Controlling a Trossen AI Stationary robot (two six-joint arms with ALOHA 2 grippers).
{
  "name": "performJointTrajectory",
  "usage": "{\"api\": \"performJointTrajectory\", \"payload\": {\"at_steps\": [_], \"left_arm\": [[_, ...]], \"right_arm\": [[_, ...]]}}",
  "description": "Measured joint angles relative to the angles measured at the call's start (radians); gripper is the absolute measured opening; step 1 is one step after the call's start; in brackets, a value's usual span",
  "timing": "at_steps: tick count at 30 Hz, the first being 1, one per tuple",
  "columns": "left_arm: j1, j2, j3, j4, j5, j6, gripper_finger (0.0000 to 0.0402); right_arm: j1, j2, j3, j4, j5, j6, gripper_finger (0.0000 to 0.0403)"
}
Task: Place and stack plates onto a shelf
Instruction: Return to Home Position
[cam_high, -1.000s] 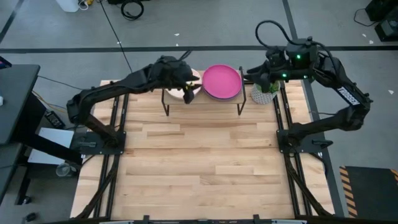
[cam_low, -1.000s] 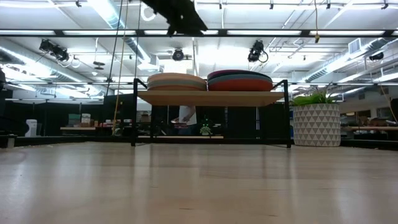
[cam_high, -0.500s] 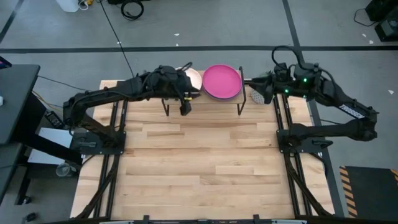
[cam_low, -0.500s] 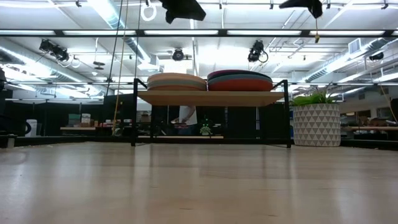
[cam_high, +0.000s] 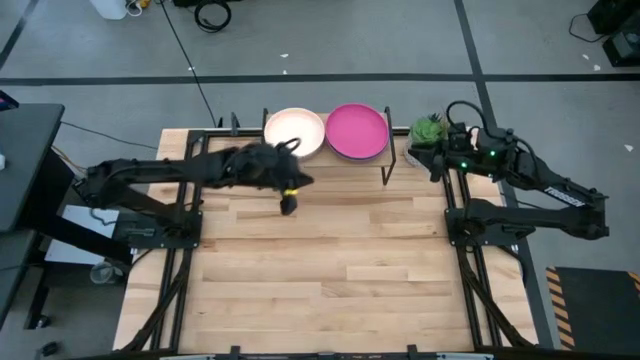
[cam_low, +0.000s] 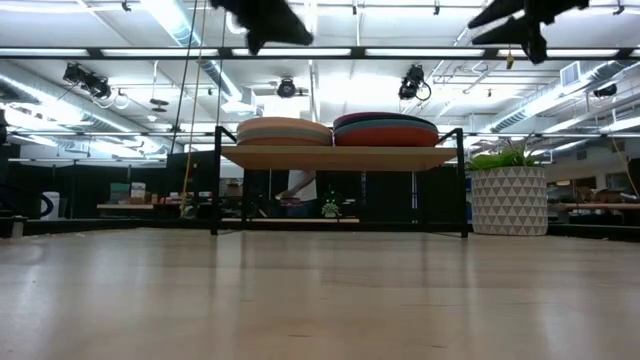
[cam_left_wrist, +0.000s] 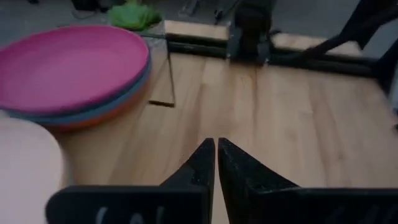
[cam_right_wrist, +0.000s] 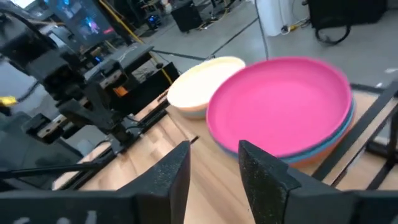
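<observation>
Nearest you, in front of the left front leg of the shelf (cam_low: 340, 157), your left gripper (cam_high: 288, 201) hangs over the table (cam_high: 330, 260). Its fingers are pressed together on nothing, which the left wrist view makes plain. Just off the shelf's right end your right gripper (cam_high: 434, 166) faces the plates, and its fingers (cam_right_wrist: 261, 165) are apart and empty. On the shelf itself the plates sit in two neat piles side by side. From above you see only the tops: a cream plate (cam_high: 294, 132) on the left stack (cam_low: 284, 131) and a magenta plate (cam_high: 357, 131) on the right stack (cam_low: 386, 131). The low view gives you what that hides, the layered rims, with an orange-red band under a darker edge on the right. The left wrist view adds a blue rim just under the magenta. Beyond the shelf's right end stands a potted plant (cam_low: 508, 195).
</observation>
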Motion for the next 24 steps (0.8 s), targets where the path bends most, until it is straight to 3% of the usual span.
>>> {"api": "performJointTrajectory", "payload": {"at_steps": [6, 16, 24], "left_arm": [[-0.044, -0.212, -0.223, 0.161, -0.054, -0.12, 0.0025], [-0.054, -0.543, -0.507, 0.174, -0.142, -0.258, 0.0025], [-0.054, -0.742, -0.764, 0.296, -0.155, -0.423, 0.0025]], "right_arm": [[0.002, -0.088, -0.142, 0.046, -0.072, 0.087, 0.0112], [0.002, -0.2, -0.306, 0.133, -0.102, 0.108, 0.0083], [0.002, -0.273, -0.437, 0.185, -0.114, 0.221, 0.0077]]}}
